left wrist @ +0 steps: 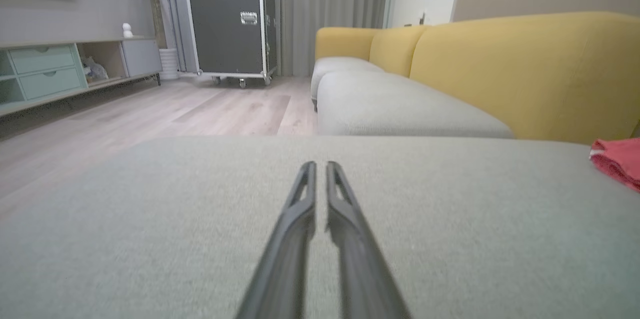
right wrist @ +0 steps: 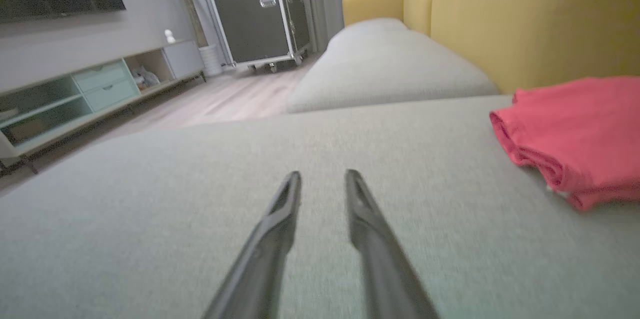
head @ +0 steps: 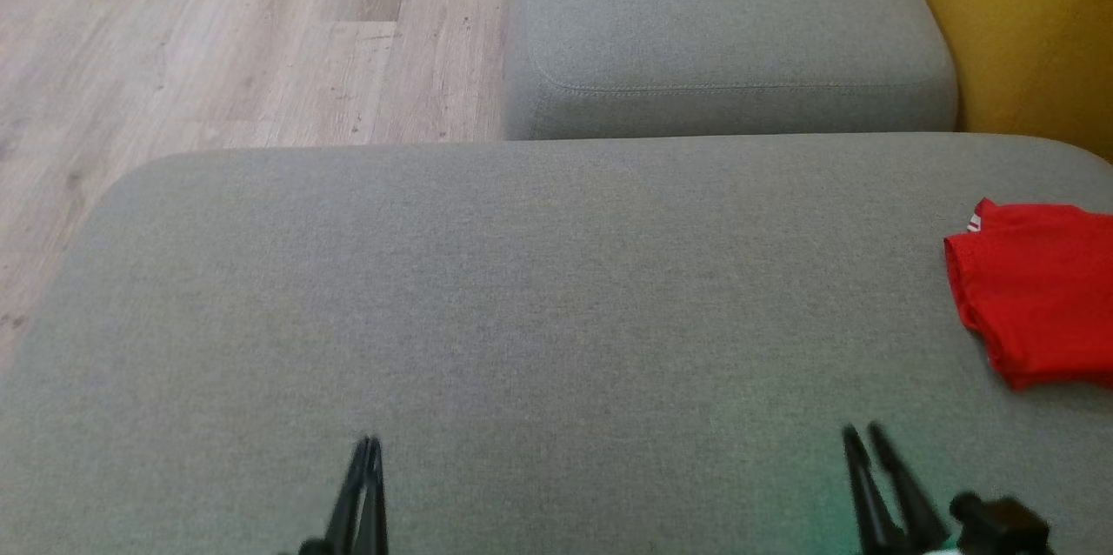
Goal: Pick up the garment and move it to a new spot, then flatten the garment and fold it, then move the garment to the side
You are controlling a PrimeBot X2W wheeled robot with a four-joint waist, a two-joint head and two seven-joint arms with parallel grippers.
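Red garment (head: 1039,290) lies folded at the right edge of the grey cushion (head: 522,320), near the yellow backrest (head: 1026,16), and neither gripper touches it. Left gripper (head: 369,444) is clenched on nothing, its fingers almost together, low over bare cushion and well left of the garment. Right gripper (head: 861,429) has its fingers partly parted and empty, near the garment's front corner but apart from it.

Garment (head: 1039,294) red, seat cushion (head: 522,294) gry, sofa back (head: 1026,16) yel, floor (head: 217,33) lt wood-grain.
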